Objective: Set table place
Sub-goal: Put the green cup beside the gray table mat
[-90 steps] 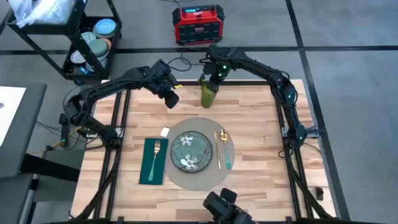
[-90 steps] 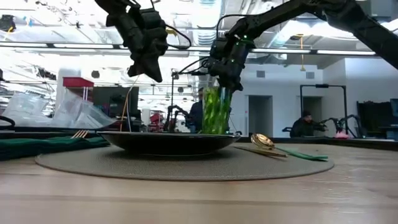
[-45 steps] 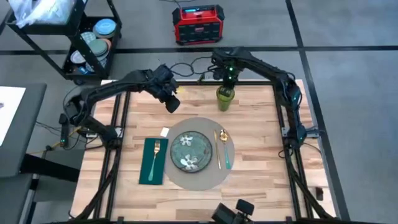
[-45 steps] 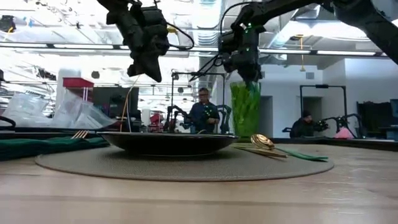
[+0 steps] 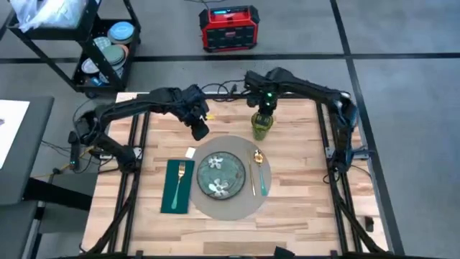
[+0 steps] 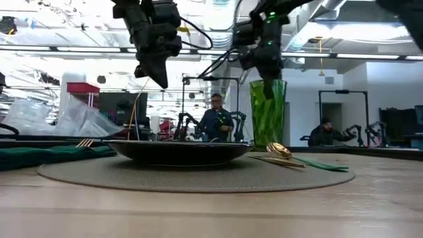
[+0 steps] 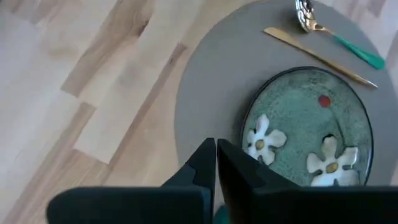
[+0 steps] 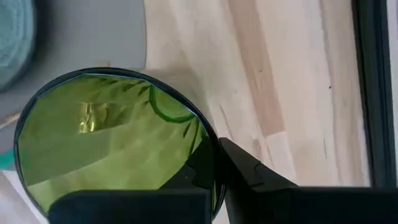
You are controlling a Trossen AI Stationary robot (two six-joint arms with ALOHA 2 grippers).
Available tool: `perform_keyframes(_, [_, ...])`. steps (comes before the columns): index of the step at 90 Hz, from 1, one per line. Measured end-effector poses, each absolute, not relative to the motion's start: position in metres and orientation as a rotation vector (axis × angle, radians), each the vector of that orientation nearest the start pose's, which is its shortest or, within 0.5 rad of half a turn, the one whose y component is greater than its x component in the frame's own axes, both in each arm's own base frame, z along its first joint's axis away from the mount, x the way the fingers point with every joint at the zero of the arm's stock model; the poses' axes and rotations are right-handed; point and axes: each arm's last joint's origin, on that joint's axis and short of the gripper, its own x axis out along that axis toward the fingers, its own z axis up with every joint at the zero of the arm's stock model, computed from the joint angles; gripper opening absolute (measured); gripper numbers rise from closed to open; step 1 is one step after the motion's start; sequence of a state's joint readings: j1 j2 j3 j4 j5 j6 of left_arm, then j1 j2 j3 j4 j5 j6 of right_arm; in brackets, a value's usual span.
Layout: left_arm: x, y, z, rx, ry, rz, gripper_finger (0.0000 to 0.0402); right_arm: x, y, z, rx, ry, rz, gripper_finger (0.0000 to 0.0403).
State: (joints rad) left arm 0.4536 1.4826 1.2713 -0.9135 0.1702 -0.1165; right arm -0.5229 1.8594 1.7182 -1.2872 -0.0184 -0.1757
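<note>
Holding a green glass (image 5: 261, 126) upright by its rim, the right gripper (image 5: 266, 109) pinches it at the upper-right edge of the round place (image 5: 233, 203).
Mid-frame on the table (image 5: 302, 180); left gripper (image 5: 199, 130) hovers closed, upper left.

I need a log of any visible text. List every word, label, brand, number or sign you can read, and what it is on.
None can be read.
The red and black box on the floor carries panel markings, too small to make out.
The plate, green glass and cutlery show no text.
</note>
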Motion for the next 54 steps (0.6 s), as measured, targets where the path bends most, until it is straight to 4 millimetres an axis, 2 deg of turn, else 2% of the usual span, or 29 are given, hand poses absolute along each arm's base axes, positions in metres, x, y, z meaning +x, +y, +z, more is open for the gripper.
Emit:
perform_keyframes(15, [0.274,0.119,0.285,-0.395,0.965,0.288,0.0000,0.288,-0.169,0.272,0.285,1.343,-0.308,0.0000])
perform_keyframes(28, [0.276,0.111,0.268,-0.394,0.828,0.276,0.0000,0.277,-0.163,0.261,0.338,1.313,-0.291,0.0000])
perform_keyframes(40, [0.265,0.096,0.246,-0.393,0.726,0.251,0.0000,0.276,-0.163,0.261,0.323,1.256,-0.301,0.0000])
perform_keyframes(54, [0.244,0.088,0.244,-0.393,0.594,0.250,0.0000,0.271,-0.175,0.261,0.344,1.235,-0.335,0.0000])
